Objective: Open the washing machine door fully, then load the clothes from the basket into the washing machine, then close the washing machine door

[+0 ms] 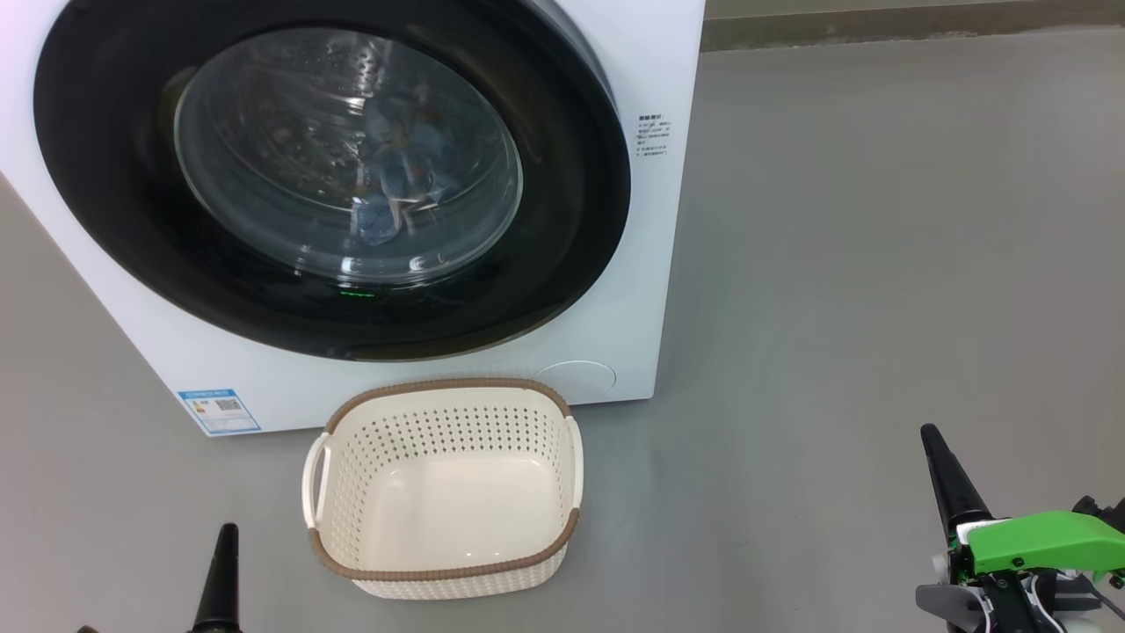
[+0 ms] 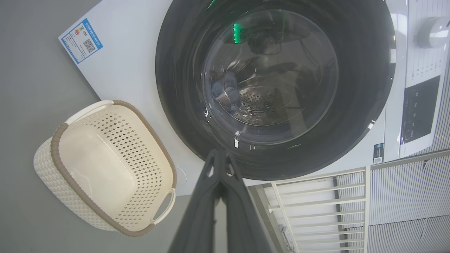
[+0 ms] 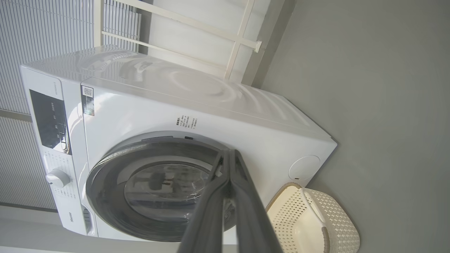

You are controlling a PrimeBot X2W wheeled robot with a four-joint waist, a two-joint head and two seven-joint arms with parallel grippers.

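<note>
At the near left, the left pincer (image 1: 228, 538) rises from the bottom edge of the head view, its two dark fingers pressed together into a single point with nothing between them. In the left wrist view the same closed tips (image 2: 219, 154) point toward the lower rim of the machine's door.

Beyond it, at the far left, stands the washing machine (image 1: 646, 264) on the grey floor (image 1: 879, 264), with a blue label (image 1: 220, 411) at its lower left corner. The washing machine door (image 1: 105, 176) lies flat against the front of the machine, its glossy black rim ringing the bulging glass. Through that glass the clothes (image 1: 413, 149) show as blue fabric inside the drum, blurred by reflections.

Just in front of the machine, near its lower right part, the basket (image 1: 448, 384) sits upright on the floor, apart from both pincers; its bare cream bottom shows.

At the near right, well apart from the basket, the right pincer (image 1: 932, 440) points up, its fingers together and gripping nothing, below it a green cover (image 1: 1046, 541). The right wrist view shows those closed tips (image 3: 229, 154) in front of the door's rim.
</note>
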